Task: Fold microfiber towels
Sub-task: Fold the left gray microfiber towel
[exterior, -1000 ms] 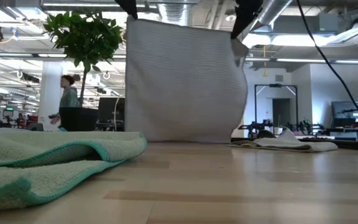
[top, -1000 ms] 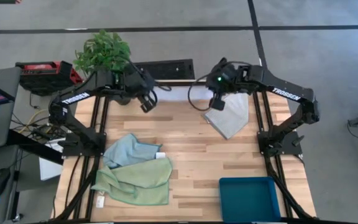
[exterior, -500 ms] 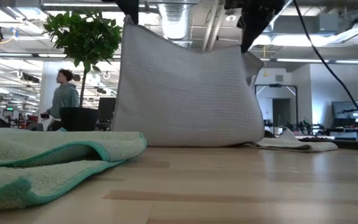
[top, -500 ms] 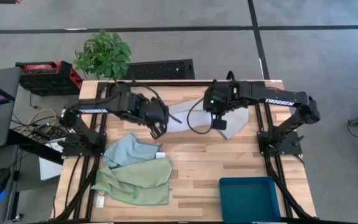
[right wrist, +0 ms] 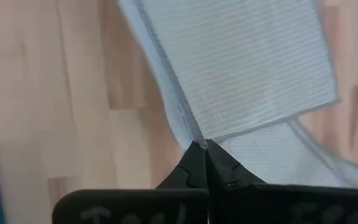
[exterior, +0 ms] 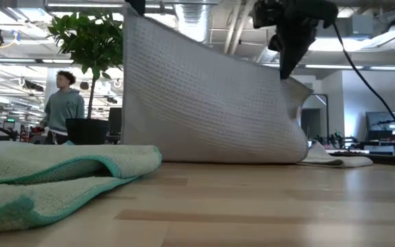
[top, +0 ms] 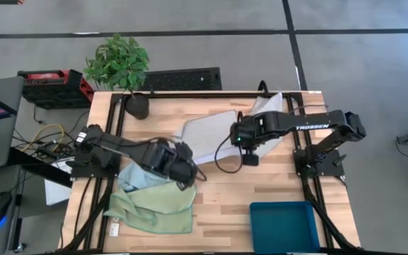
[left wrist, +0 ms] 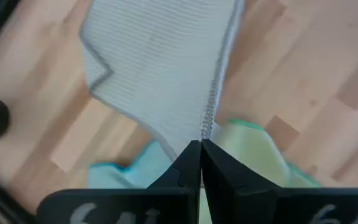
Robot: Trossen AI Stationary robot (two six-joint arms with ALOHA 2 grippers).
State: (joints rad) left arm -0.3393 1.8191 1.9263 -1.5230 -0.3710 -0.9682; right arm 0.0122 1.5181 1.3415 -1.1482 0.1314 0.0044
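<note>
High view: a light grey towel hangs stretched between both arms, the left gripper and right gripper each pinching a corner (its lower edge resting on the table).

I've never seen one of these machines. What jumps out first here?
A grey towel stretched in the air like a sail above the table's middle, pinched by the left end effector and right end effector. Green and blue towels lie crumpled at the front left, by a teal bin at the front right.
</note>
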